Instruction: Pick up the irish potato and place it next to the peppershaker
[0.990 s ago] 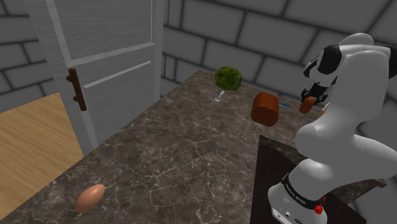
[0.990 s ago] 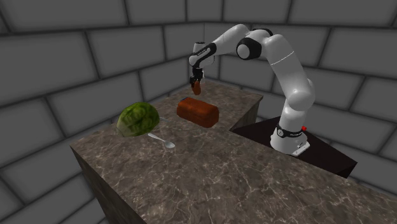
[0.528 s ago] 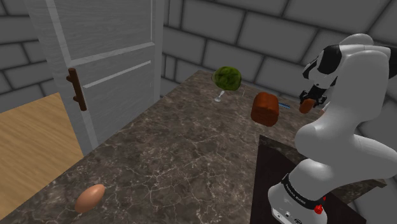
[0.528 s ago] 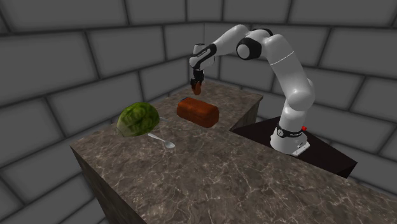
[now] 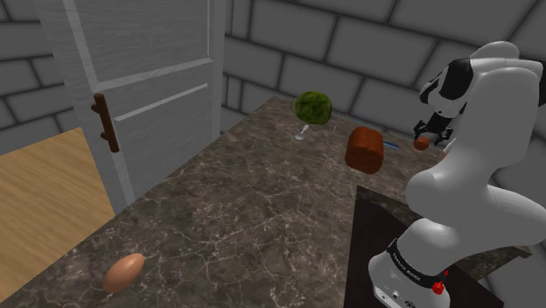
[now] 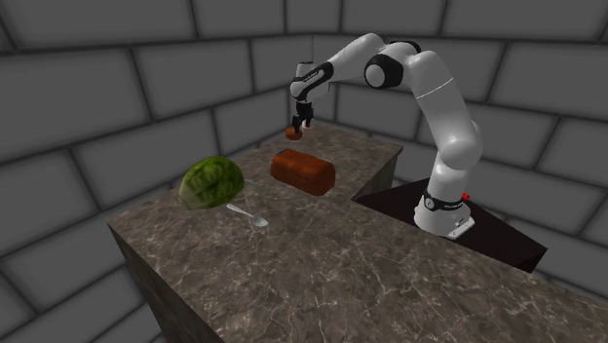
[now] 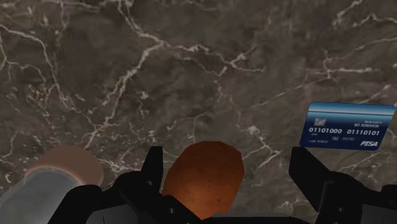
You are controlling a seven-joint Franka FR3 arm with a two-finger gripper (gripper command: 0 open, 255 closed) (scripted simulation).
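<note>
The pincer (image 7: 226, 156) hangs with fingers wide apart above the counter (image 7: 191, 70), the reddish-brown potato (image 7: 203, 177) loose between them, near the grey peppershaker (image 7: 57, 184); it looks firm, rounded, light and roll-prone, so any grip belongs across its middle.

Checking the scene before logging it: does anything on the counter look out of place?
A blue bank card lies flat on the dark veined counter near the reddish-brown potato, an odd item among food. Nothing looks spilled or damaged.
</note>
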